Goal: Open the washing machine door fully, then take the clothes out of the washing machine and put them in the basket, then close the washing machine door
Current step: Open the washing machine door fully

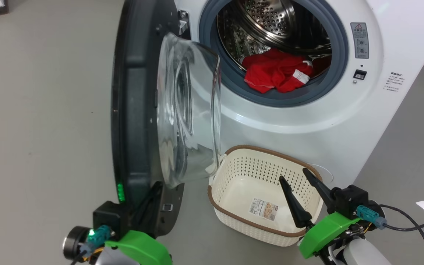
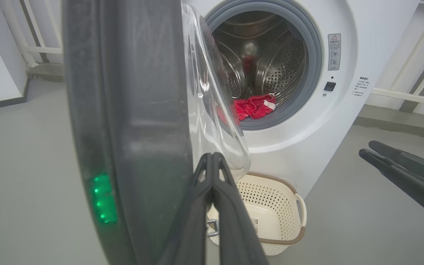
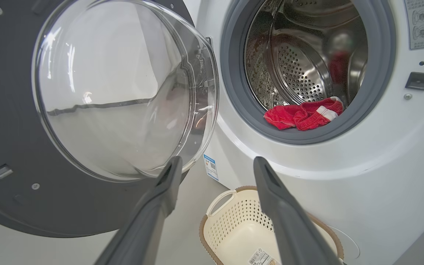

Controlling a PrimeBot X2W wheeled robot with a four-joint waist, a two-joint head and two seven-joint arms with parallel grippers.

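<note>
Head view: the washing machine door (image 1: pixel 134 110) stands swung out, near edge-on, from the washing machine (image 1: pixel 307 121). The left gripper (image 1: pixel 155 191), clenched and empty, sits at the door's lower inner rim; contact cannot be confirmed. The right gripper (image 1: pixel 293 175), released wide, hovers over the empty basket (image 1: pixel 234 149). The clothes (image 1: pixel 276 70) lie at the drum's front lip. Left wrist view: the closed fingertips sit just beside the glass bowl. Push on the dark rim, not the glass, following the hinge arc. Right wrist view: the splayed fingers point towards the drum mouth; hold this arm clear of the door's swing.
</note>
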